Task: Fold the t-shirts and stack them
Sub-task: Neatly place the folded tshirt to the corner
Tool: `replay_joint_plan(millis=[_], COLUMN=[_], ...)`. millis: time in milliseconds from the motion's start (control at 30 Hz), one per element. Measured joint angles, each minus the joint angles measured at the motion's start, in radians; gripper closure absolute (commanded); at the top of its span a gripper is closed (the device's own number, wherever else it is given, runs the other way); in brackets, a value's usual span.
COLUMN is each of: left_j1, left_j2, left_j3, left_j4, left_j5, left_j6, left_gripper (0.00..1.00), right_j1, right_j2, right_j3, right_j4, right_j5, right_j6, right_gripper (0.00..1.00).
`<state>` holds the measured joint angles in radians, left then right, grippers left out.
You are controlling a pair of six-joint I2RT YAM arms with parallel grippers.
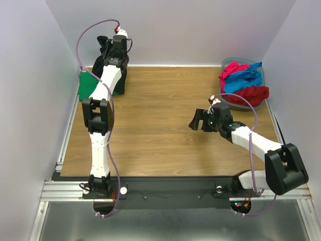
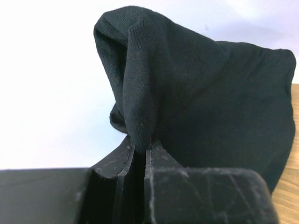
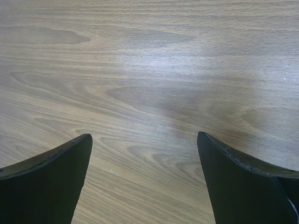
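Left wrist view: left fingers pinch a fold of the black t-shirt, held up at the far left corner of the desk.
So thin a pinch may slip, dropping the cloth crumpled onto the green t-shirt; right fingers hang spread, empty. The black shirt's hem and label are hidden.

Site: I run a lab test cell, with plain white walls, wood-laminate table, aluminium rail frame (arm bases bolted on).
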<state>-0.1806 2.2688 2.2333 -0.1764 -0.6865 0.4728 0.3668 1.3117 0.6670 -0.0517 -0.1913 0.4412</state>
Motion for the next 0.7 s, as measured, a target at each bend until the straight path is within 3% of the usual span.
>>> replay_joint_plan(millis=[267,333,367,400,700], left_j1=[0.050,0.067,0.077,0.088,0.141], left_j2=[0.006,0.018,0.027,0.045,0.162], left_j3=[-0.004,-0.008,-0.008,-0.008,-0.008], left_j4=[0.008,0.016,0.020,0.027,0.073], left_j5=[0.011,0.013,0.016,0.016,-0.050], left_j6=[-0.004,-0.005,-0.008,-0.015,-0.049], left_gripper=[0.98,0.62,0.15,0.02,0.01], right_j1=[0.000,0.000,0.000,0.000,0.000], right_j2=[0.006,0.008,0.011,0.013,0.005], right_j3=[0.000,0.002,0.005,0.007,0.023], right_j4=[0.000,0.000,0.000,0.000,-0.006], right_j5=[0.008,0.011,0.013,0.013,0.020], right_j6=[0.000,0.000,0.000,0.000,0.013], right_gripper=[0.00,0.00,0.00,0.00,0.00])
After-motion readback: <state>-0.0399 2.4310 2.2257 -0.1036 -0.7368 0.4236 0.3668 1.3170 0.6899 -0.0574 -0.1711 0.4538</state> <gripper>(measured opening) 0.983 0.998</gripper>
